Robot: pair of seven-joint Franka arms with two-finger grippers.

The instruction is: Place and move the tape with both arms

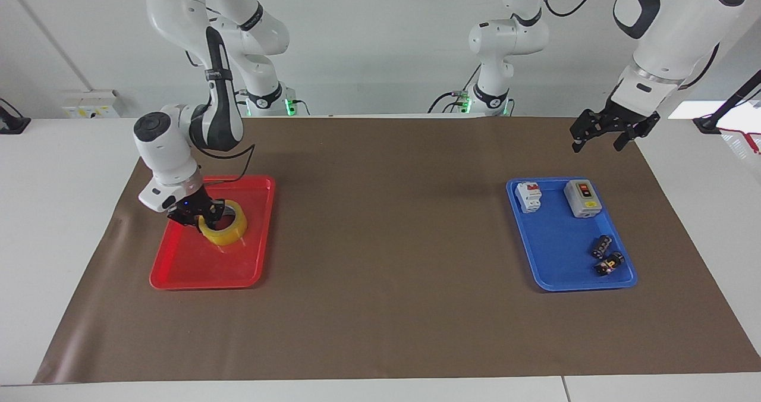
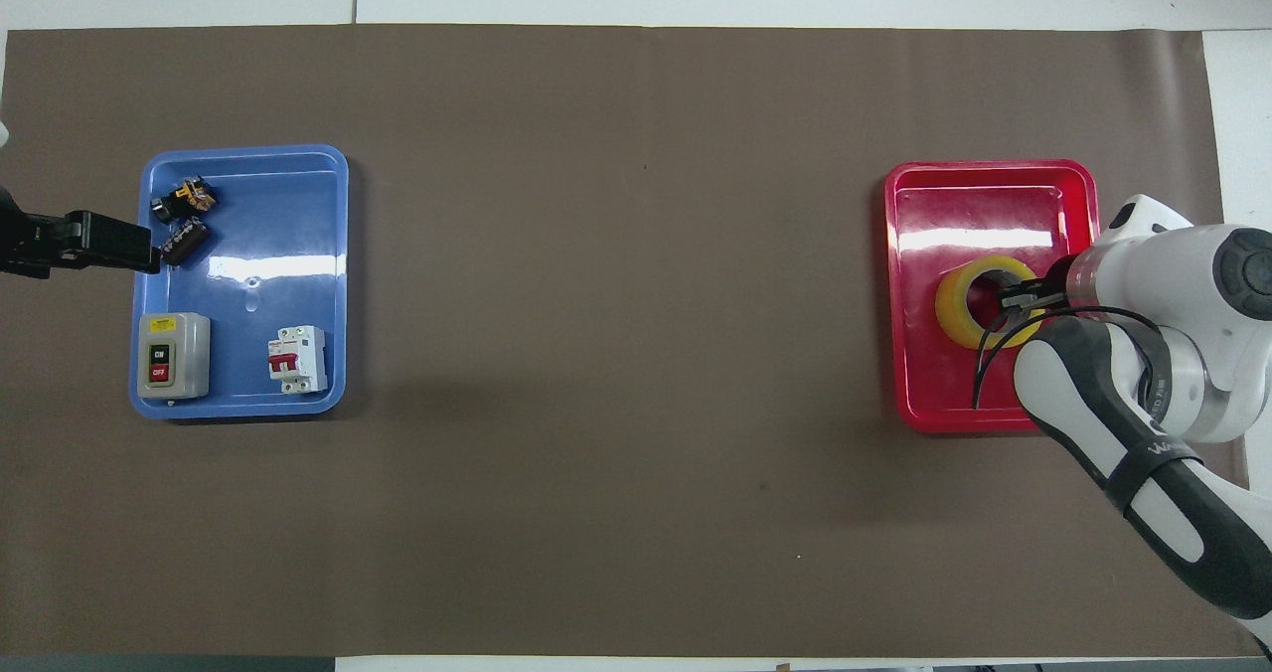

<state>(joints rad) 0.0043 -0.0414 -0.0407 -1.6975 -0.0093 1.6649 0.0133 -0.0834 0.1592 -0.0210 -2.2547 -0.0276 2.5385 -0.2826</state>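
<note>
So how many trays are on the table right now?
2: a red tray holding the tape at the right arm's end, and a blue tray with electrical parts at the left arm's end.

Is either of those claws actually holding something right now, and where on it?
The right gripper is at the tape in the red tray, its fingers astride the ring's wall; whether it grips cannot be told. The left gripper waits open, holding nothing.
</note>
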